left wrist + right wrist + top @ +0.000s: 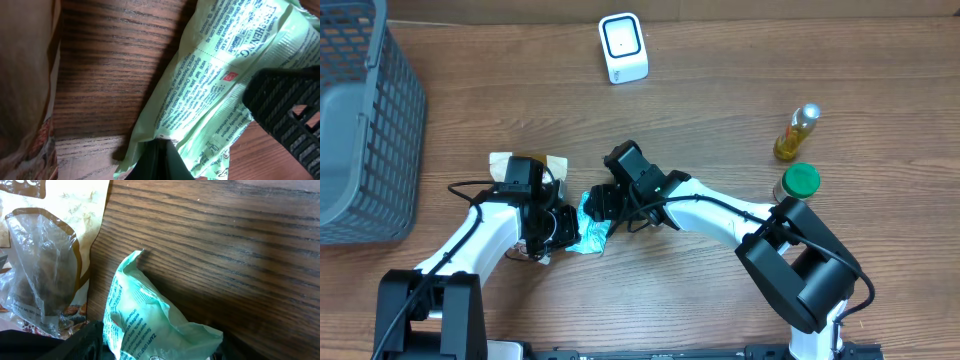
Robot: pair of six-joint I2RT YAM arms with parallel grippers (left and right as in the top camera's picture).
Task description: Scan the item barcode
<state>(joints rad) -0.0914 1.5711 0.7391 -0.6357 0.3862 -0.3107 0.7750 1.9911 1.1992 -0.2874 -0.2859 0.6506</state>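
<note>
Looks like the handover/regrip step, w/ both arms bunched on the packet (590, 236). It sits low on the counter (720, 100), well apart from the scanner (622, 47), on the robot's side of it and a bit left.

Left pincer (159, 150) is clenched on the packet's lower edge; the film tucks right into its tips. Right pincer (603, 203) comes in from the side away from the left arm, w/ jaws apart on either side of the crumpled top. Can't tell if it's actually biting yet.

No barcode showing from where I stand, only small print on the green film.

Next move, I'd say: get one firm hold, lift, and carry it up toward the scanner. It'll need turning so the code faces the scanner window, and pulling flat, since creases prob spoil the read. Thin film could slip or tear if both arms tug.
</note>
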